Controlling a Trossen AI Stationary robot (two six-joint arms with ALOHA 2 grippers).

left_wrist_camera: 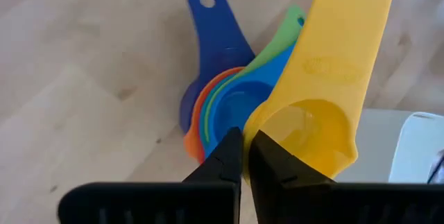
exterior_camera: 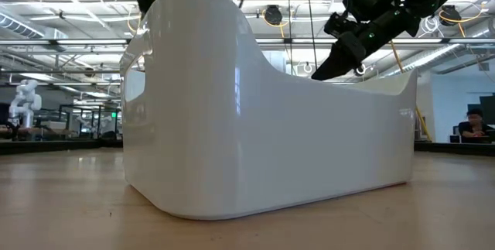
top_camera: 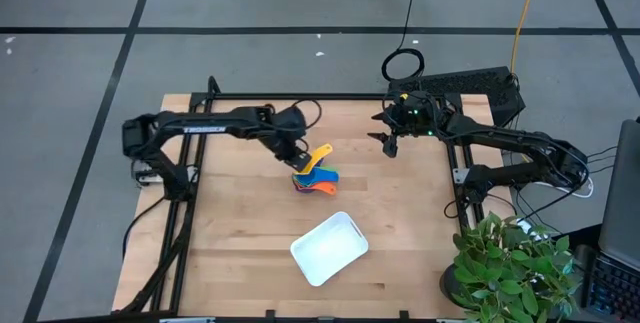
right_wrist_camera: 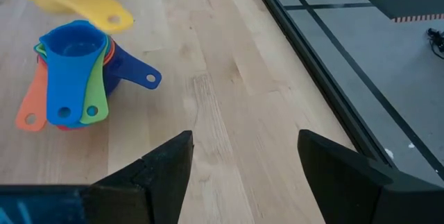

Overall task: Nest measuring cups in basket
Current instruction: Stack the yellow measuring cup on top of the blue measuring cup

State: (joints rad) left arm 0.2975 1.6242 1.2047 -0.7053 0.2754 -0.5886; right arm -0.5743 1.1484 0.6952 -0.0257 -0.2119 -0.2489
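While the left hand [left_wrist_camera: 244, 156] pinches the yellow cup [left_wrist_camera: 326, 92] just above the nested stack [top_camera: 316, 179], its handle points away; the spread right hand [top_camera: 389, 143] waits farther off.

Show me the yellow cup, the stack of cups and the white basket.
yellow cup [left_wrist_camera: 316, 123], left wrist view, on its bowl.
stack of cups [right_wrist_camera: 71, 47], right wrist view, on the top blue bowl.
basket [top_camera: 329, 248], high view, on its bare floor.
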